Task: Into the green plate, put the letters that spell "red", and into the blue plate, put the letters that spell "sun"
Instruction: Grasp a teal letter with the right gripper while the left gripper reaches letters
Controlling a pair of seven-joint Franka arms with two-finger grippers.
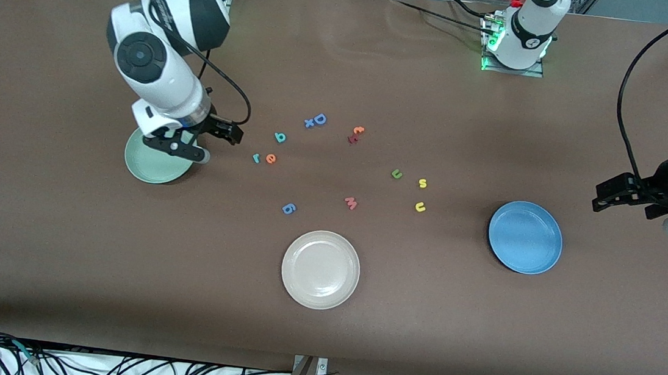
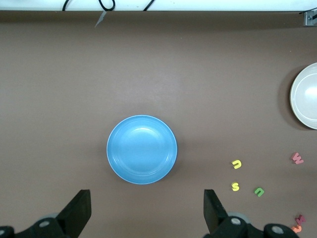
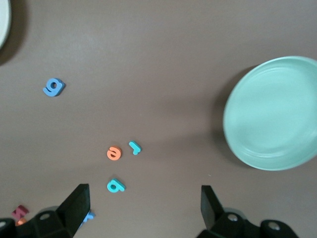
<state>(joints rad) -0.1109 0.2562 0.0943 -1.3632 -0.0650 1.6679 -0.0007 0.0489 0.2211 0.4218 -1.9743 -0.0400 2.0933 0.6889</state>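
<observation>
Brown table (image 1: 58, 247): beige plate (image 1: 320, 269), pink "m" (image 1: 351, 202).

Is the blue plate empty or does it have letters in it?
Empty. The blue plate shows only its bare inside, with no letters in it.

We saw glossy white arm shells with black joints — a round black cap on the right arm (image 1: 139, 55) — looping black cables, black fingers (image 2: 77, 210).
</observation>
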